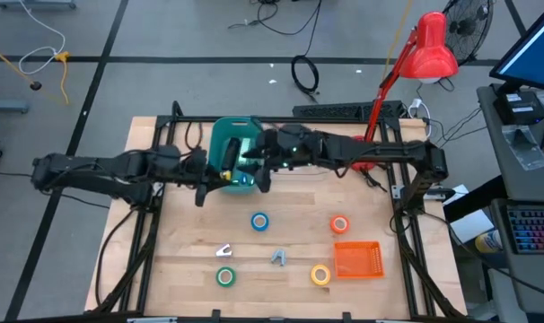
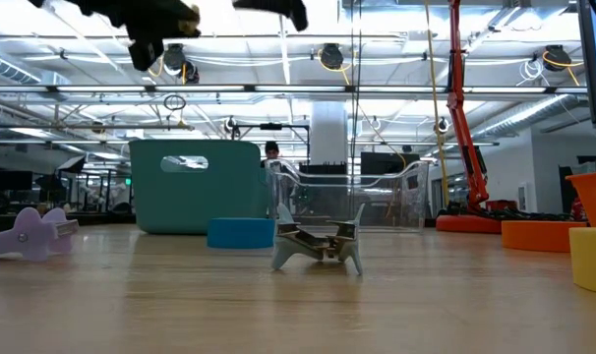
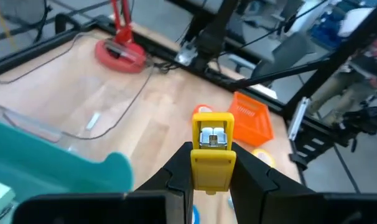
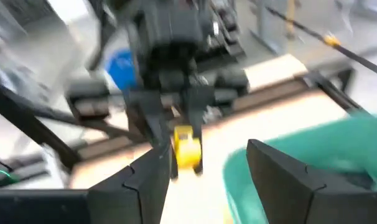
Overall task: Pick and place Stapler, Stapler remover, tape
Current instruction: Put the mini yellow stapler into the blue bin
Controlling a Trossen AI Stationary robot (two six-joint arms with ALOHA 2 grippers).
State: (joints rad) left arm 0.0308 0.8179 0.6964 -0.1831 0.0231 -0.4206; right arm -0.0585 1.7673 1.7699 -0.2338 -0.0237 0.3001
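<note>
While my left claw pinches the boxy yellow stapler above the smooth teal bin, my right claw hovers alongside, fingers spread, over the same bin.

Your two arms are dark, almost black, jointed and blocky, with cables trailing along them; each ends in a gripper with broad, angular black fingers.
</note>
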